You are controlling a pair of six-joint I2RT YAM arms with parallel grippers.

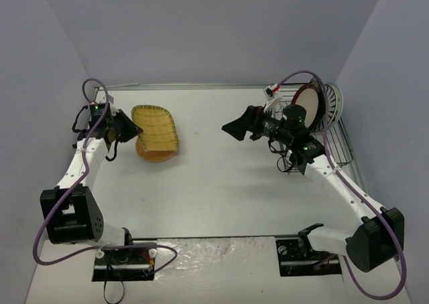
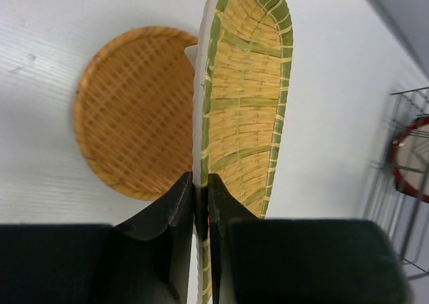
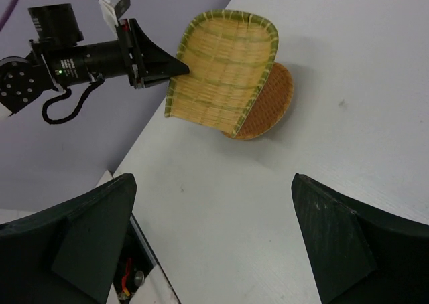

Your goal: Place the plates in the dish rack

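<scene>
- Left gripper (image 1: pixel 131 126) is clamped on the near rim of the squarish yellow woven-look plate (image 1: pixel 155 128). In the left wrist view both fingers (image 2: pixel 177 203) pinch the rim edge-on.
- The yellow plate is tilted steeply, with its far edge above the round orange-brown plate (image 1: pixel 156 155). We cannot tell whether the two touch.
- The orange-brown plate lies flat on the white table (image 1: pixel 221 183), on the left side.
- Right gripper (image 1: pixel 232 128) hangs over mid-table with its jaws wide apart and nothing between them.
- The grey wire dish rack (image 1: pixel 340 143) sits at the far right edge, well apart from the yellow plate.
- A red-rimmed beige plate (image 1: pixel 308 103) stands upright in the rack. Behind it is a white plate (image 1: pixel 334 102), possibly striped, though it is too small to confirm.
</scene>
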